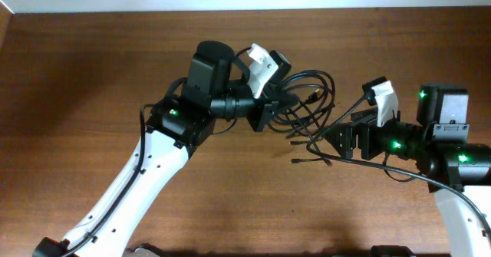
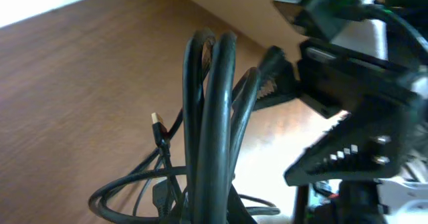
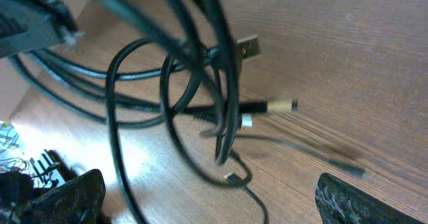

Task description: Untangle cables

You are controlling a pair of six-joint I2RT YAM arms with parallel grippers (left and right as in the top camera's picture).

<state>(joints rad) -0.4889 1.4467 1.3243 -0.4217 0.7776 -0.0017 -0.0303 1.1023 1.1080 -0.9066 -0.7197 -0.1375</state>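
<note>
Cables (image 1: 311, 103) are hanging tangled from my left pincer (image 1: 268, 110), which is clamping a bundle of their loops. My right pincer (image 1: 336, 140) is gaping wide and empty, just beside the loose ends trailing toward it.

Left arm (image 1: 130, 180) comes up from the lower-left edge, bends at the elbow, and its wrist runs right toward table centre. Left gripper (image 1: 272, 107) is clamped tight on the cables (image 1: 318, 84), pointing right. Right arm (image 1: 460, 203) enters at lower right, with its wrist reaching left. Right gripper (image 1: 335, 142) is spread wide, its fingers (image 3: 67, 197) sitting at the lower corners of its wrist view. The grippers face each other, near but apart.
</note>
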